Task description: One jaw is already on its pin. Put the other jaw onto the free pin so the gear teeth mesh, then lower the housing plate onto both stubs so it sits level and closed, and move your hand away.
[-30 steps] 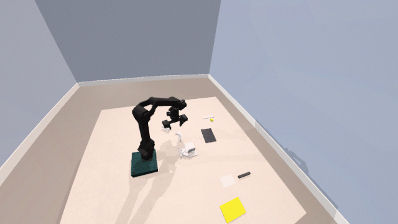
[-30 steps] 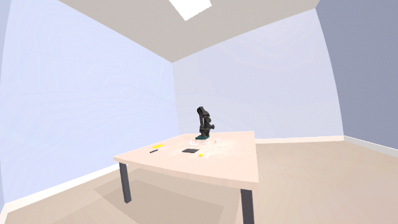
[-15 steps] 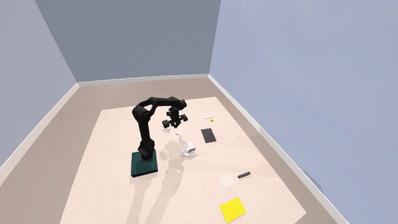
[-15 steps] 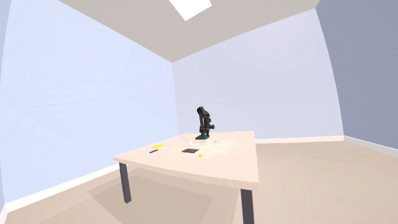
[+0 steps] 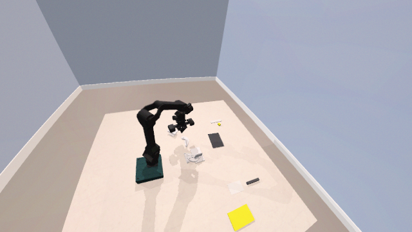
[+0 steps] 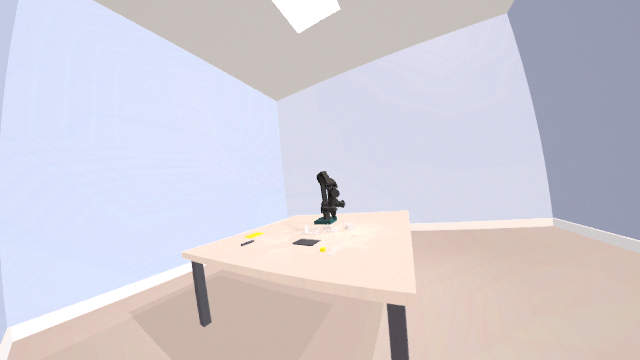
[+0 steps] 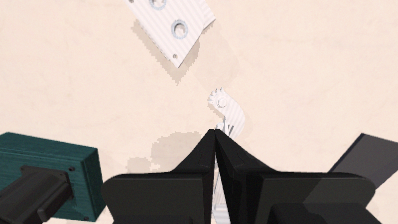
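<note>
pale blue walls (image 5: 306, 80) (image 6: 140, 125) rise around your light, faintly mottled table (image 5: 112, 193) (image 6: 300, 270) (image 7: 75, 75), which stands on dark legs (image 6: 201, 295). your gripper (image 5: 182, 129) (image 6: 335, 213) (image 7: 214, 133) hangs above it, pointing down, its black wedge-shaped fingers closed together with nothing between them. in your wrist view, the loose white jaw (image 5: 185, 141) (image 6: 330, 229) (image 7: 237, 112) lies just beyond the fingertips, which hide part of its lower end. it's a small curved piece, finely ribbed, with gear teeth around its rounded end. you have the housing plate (image 5: 172, 133) (image 6: 349, 226) (image 7: 167, 32) farther up that view and to the left of the jaw, away from the gripper; it is white and ribbed too, with ringed round holes and a pointed corner. the white base assembly (image 5: 194, 156) (image 6: 310, 230) (image 7: 220, 214) sits on the other side of the jaw, mostly hidden behind your fingers in the wrist view. the jaw lies apart from it, so it isn't on the free pin, and the plate is off the stubs. to one side you have the arm's wood-grained teal base (image 5: 141, 177) (image 6: 317, 221) (image 7: 90, 175), and to the other a flat, dark rectangular slab (image 5: 215, 140) (image 6: 306, 242) (image 7: 370, 162). a square yellow sheet (image 5: 241, 217) (image 6: 254, 235) lies well apart, near a dark bar (image 5: 252, 181) (image 6: 247, 243).
</note>
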`<state>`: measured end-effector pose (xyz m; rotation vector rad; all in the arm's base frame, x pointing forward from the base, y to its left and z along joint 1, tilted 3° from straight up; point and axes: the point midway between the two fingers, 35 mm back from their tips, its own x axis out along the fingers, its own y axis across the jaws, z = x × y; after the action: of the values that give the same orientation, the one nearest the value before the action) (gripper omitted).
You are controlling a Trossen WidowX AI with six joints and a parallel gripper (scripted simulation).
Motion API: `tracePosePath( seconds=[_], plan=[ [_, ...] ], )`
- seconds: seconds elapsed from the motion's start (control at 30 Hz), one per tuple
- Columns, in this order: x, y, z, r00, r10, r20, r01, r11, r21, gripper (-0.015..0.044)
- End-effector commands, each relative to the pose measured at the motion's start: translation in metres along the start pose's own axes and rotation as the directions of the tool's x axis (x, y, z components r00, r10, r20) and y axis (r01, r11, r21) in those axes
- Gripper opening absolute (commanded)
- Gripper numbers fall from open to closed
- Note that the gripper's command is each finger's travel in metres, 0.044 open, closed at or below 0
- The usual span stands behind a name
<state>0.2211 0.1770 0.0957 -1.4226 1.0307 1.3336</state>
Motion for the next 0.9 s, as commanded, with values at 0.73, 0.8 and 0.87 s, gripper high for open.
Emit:
tracePosePath(
  seconds=[0.73, 0.8, 0.87],
  plan=[
    [0.0, 0.0, 0.0, 1.0, 0.0, 0.0, 0.0, 1.0, 0.0, 0.044],
    [0.0, 0.0, 0.0, 1.0, 0.0, 0.0, 0.0, 1.0, 0.0, 0.044],
    [0.0, 0.0, 0.0, 1.0, 0.0, 0.0, 0.0, 1.0, 0.0, 0.044]
  ],
)
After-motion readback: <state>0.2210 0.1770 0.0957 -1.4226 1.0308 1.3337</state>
